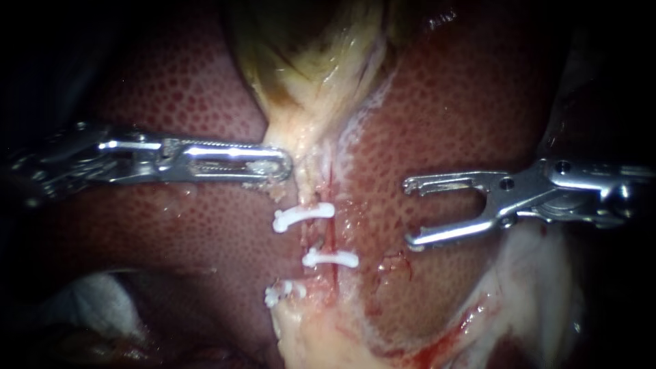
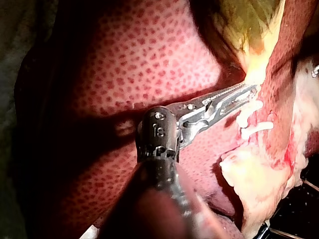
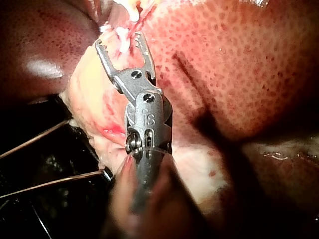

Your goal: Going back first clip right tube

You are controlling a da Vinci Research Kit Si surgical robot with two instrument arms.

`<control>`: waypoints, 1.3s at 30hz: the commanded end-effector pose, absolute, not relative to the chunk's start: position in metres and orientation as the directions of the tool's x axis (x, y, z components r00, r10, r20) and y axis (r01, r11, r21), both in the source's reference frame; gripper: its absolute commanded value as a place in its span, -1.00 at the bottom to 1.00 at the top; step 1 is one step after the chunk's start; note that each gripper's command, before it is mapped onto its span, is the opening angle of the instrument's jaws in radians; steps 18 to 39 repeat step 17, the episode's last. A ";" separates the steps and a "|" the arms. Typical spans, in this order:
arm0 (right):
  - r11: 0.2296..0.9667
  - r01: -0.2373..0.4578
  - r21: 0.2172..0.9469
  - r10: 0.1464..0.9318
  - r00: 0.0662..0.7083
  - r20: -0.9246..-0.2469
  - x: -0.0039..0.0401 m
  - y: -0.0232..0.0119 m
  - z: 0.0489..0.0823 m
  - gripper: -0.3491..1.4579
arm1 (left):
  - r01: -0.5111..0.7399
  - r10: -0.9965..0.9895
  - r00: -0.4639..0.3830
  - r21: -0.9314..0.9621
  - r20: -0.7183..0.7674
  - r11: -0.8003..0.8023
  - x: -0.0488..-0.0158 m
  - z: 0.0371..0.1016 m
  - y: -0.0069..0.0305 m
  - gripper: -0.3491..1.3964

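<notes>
Clips [image 1: 303, 217], three, lie between left instrument [image 1: 283, 166] gripping gallbladder [image 1: 314, 68] and right instrument [image 1: 412, 212]

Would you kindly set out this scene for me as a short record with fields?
Left instrument: jaws shut on the gallbladder at its narrow lower end
Right instrument: jaws open, holding nothing, over the liver, apart from every clip
Clips: three white ones across the pale tissue below the gallbladder: upper clip, middle clip, lower clip
Tubes: cannot tell one from another here
</notes>
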State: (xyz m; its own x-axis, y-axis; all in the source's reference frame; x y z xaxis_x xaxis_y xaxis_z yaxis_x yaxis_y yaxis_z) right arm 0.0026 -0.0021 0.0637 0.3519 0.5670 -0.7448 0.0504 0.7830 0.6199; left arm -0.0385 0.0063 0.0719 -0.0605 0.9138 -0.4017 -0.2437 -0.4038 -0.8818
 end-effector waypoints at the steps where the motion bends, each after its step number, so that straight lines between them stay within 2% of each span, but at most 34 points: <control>1: 0.783 0.051 0.620 0.567 0.352 -0.745 0.0026 -0.0021 0.0637 -0.06 | -0.246 0.913 -0.061 -0.881 -0.402 -0.404 -0.0388 0.0720 0.0062 -1.00; 39: 0.793 0.058 0.607 0.553 0.351 -0.756 0.0026 -0.0022 0.0635 -0.06 | -0.244 0.913 -0.063 -0.881 -0.402 -0.405 -0.0393 0.0721 0.0063 -1.00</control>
